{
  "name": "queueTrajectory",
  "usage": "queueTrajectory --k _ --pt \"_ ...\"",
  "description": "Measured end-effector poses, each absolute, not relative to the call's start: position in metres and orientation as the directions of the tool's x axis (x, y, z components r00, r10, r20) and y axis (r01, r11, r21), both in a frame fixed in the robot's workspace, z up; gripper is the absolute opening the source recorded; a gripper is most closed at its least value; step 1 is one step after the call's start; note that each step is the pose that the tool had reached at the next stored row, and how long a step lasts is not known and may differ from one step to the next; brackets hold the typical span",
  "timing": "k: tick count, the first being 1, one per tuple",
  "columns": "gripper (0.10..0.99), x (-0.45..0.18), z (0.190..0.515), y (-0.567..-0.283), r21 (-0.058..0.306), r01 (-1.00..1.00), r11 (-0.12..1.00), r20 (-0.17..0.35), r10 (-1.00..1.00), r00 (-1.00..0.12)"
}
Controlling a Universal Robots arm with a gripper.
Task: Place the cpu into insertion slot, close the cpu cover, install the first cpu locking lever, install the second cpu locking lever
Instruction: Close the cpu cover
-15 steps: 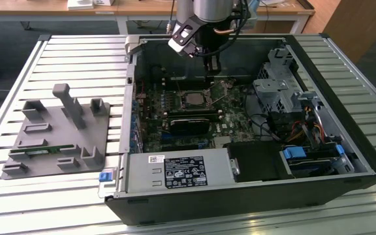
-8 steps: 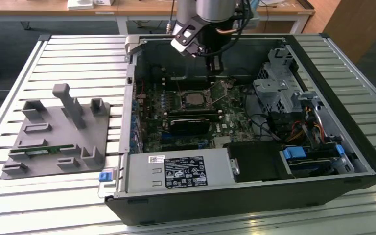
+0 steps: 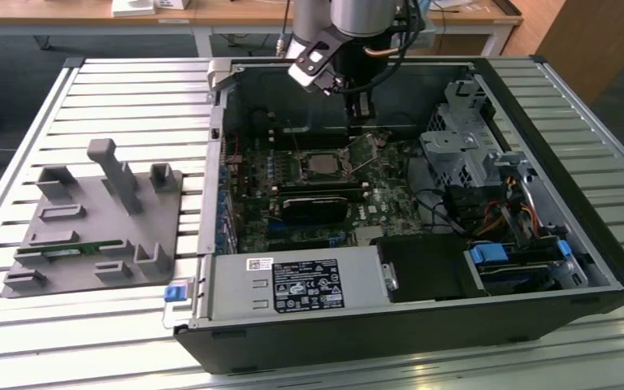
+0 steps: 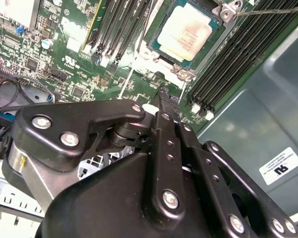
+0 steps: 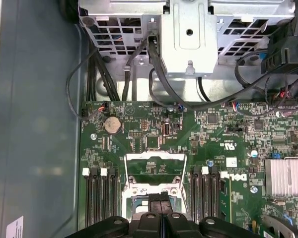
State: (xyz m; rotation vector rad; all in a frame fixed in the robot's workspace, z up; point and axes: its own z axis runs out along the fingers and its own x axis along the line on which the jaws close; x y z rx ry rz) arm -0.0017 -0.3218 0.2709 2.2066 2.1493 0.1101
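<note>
Inside the open computer case (image 3: pixel 572 114), which lies on its side so the motherboard (image 5: pixel 139 134) faces up towards the arm, the gripper (image 3: pixel 361 110) hangs low over the board, just beside the insertion slot (image 3: pixel 318 165).

Findings:
- The cpu (image 4: pixel 184 30) lies flat and square in the slot, silver top up. I judge the placing step done.
- The cpu cover (image 5: pixel 156 157) appears lifted off the slot in the first wrist view. Green board shows through its window, so the chip is uncovered and the closing step is not done.
- The fingers (image 4: pixel 164 129) are pressed together with nothing between them in both wrist views. Held so, they make one narrow tip suited to pushing a thin plate rather than grasping it. The tip sits close to the cover's near edge, but contact cannot be confirmed.
- A thin wire locking lever (image 4: pixel 268 10) stands clear of the slot's corner, unlatched, which leaves the cover free to swing.
- Memory slots (image 4: pixel 238 49) flank the socket on both sides, leaving a tight corridor that explains the steep approach.
- A grey fixture (image 3: pixel 95 219) sits well apart, on the exterior view's left.
</note>
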Motion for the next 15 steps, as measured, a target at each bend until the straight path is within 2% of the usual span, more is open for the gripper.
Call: queueTrajectory --k 15 --pt "0.106 0.015 0.269 -0.322 0.086 0.996 -0.027 0.015 1.0 0.026"
